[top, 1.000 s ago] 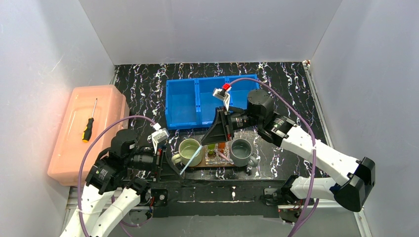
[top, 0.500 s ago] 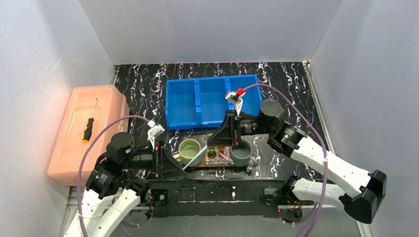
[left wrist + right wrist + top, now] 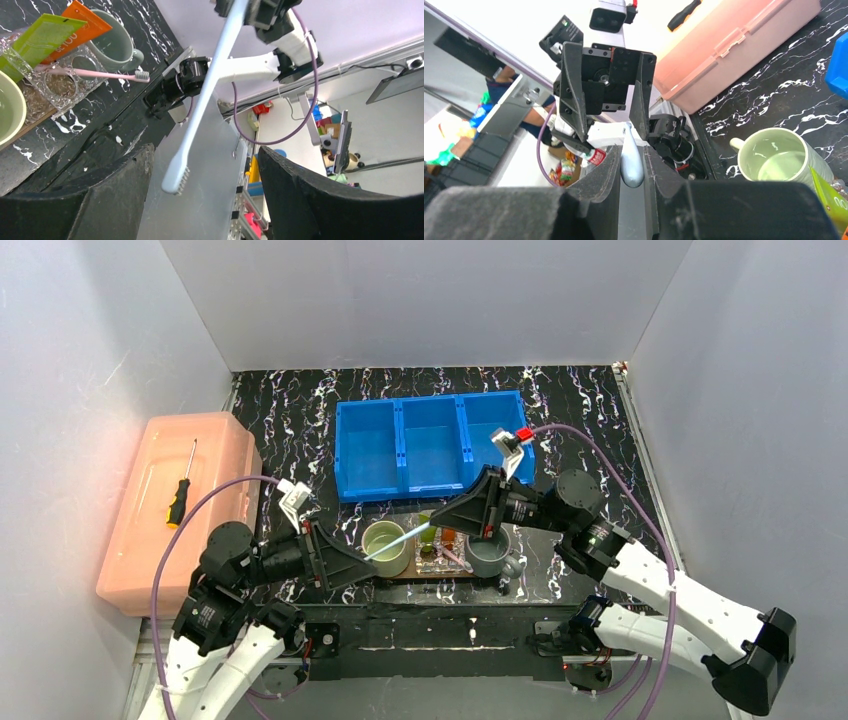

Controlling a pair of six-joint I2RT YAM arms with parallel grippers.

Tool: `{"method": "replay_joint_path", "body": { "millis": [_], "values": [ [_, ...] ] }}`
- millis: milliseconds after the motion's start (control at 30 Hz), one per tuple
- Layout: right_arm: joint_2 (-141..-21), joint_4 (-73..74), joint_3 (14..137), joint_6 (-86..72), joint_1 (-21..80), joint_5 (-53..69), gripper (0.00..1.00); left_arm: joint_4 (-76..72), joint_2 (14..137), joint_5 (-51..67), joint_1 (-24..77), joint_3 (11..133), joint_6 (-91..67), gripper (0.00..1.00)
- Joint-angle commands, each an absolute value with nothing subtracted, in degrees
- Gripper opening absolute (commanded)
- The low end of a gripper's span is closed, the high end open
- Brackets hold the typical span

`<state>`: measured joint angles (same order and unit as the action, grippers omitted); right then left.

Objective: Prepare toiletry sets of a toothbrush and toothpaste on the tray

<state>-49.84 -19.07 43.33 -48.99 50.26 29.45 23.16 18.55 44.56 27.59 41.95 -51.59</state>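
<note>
My right gripper (image 3: 452, 520) is shut on the handle end of a pale toothbrush (image 3: 395, 541), which slants down to the left over the green mug (image 3: 385, 550). In the right wrist view the handle (image 3: 631, 162) sits pinched in the right gripper (image 3: 631, 150). My left gripper (image 3: 360, 562) stands open. Its jaws (image 3: 205, 150) flank the brush head (image 3: 176, 177) without touching it. A clear holder (image 3: 55, 87) on the brown tray (image 3: 22, 134) carries a lime-green tube (image 3: 40, 37), an orange tube (image 3: 85, 25) and a pink toothbrush (image 3: 100, 75).
A grey mug (image 3: 490, 554) stands right of the holder on the tray. A blue three-compartment bin (image 3: 430, 445) lies behind. A pink lidded box (image 3: 175, 505) with a screwdriver (image 3: 180, 498) on it sits at the left.
The left gripper has opened, let go of the toothbrush and risen a little. The right arm has shifted right, keeping the toothbrush in its grip.
</note>
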Motion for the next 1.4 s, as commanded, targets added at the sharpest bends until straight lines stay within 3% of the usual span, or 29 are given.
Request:
{"method": "replay_joint_path", "body": {
  "millis": [0,567,1067,1367],
  "values": [
    [-46.6,-31.5,38.5,-54.8,50.3,22.9,0.01,18.5,17.0,41.5,27.6,41.4,-56.2,0.75],
    [-41.9,-48.5,26.5,-62.1,50.4,14.1,0.01,13.1,16.5,33.7,27.6,40.1,-63.1,0.71],
    [-39.9,-50.5,23.2,-61.4,50.9,9.4,0.01,5.0,15.5,29.3,27.6,35.8,-70.6,0.52],
    [-40.5,-50.8,22.9,-61.0,51.4,8.8,0.01,3.5,15.4,27.7,27.6,35.2,-71.7,0.47]
  ]
}}
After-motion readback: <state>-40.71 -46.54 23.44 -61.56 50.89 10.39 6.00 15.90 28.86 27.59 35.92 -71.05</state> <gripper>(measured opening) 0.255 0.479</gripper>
